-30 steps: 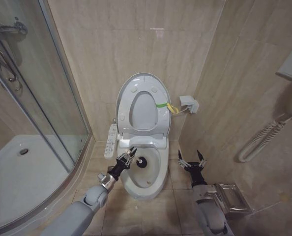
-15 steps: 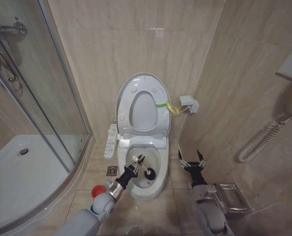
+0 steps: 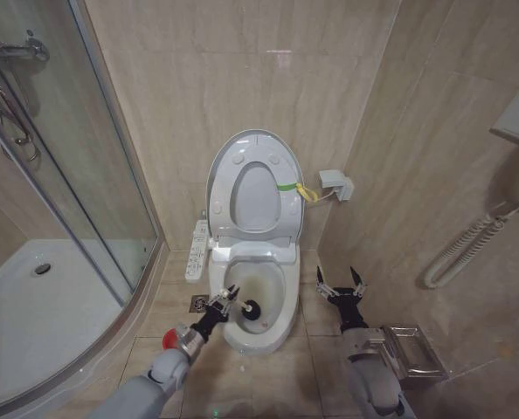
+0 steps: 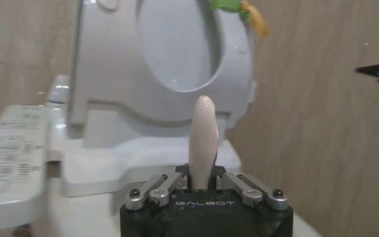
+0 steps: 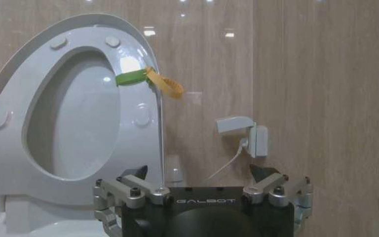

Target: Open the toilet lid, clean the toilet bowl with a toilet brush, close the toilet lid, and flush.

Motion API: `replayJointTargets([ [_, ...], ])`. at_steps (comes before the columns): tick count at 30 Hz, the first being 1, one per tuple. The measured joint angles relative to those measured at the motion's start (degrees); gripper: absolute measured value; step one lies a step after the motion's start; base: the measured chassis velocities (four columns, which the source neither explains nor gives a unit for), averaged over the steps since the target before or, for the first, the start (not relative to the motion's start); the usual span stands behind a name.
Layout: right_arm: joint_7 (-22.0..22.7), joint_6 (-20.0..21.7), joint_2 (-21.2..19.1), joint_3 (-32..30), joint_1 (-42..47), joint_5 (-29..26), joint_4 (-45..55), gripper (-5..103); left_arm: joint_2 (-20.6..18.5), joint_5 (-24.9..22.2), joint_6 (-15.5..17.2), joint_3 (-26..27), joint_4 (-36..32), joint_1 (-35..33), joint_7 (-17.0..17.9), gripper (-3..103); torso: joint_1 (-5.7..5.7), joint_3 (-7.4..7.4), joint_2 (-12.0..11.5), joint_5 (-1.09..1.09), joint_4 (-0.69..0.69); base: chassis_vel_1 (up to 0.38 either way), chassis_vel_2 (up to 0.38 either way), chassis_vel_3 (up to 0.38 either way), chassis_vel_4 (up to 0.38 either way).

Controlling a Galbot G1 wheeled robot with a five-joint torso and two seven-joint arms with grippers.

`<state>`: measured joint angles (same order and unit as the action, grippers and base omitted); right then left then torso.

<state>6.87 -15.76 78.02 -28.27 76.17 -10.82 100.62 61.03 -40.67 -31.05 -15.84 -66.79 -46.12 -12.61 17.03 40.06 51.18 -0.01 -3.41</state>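
Left gripper [image 3: 223,302]: clamped on the toilet brush [image 3: 251,308] handle, at the bowl's near left rim
Brush head: inside the toilet bowl [image 3: 275,321]
Toilet lid [image 3: 228,175]: upright against the wall
Right gripper [image 3: 340,285]: fingers spread, empty, just right of the bowl

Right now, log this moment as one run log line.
lid: up | left claw: shut on toilet brush, head in toilet bowl | right claw: open, beside bowl

The white toilet lid [image 3: 254,188] stands upright against the wall. The toilet brush [image 3: 252,308] has its black head inside the stained toilet bowl [image 3: 261,301].
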Motion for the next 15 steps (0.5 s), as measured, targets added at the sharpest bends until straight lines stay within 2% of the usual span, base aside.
replayJointTargets([
  [5, 0.0, 0.0, 0.0, 0.0, 0.0, 0.0, 0.0, 100, 0.05, -0.12, -0.93, 1.51, 0.53, 0.7, -0.39, 18, 0.0, 0.0, 0.0, 0.0, 0.0, 0.0, 0.0, 0.0, 0.0],
  [12, 0.0, 0.0, 0.0, 0.0, 0.0, 0.0, 0.0, 100, -1.66, -0.23, -0.3, 0.26, -8.83, -1.42, 0.53, 18, 0.0, 0.0, 0.0, 0.01, -0.01, 0.0, 0.0, 0.0, 0.0],
  [15, 0.0, 0.0, 0.0, 0.0, 0.0, 0.0, 0.0, 100, -1.94, -0.18, 0.26, -0.82, -10.65, -2.33, 1.05, 18, 0.0, 0.0, 0.0, 0.01, 0.0, 0.0, 0.0, 0.0, 0.0],
])
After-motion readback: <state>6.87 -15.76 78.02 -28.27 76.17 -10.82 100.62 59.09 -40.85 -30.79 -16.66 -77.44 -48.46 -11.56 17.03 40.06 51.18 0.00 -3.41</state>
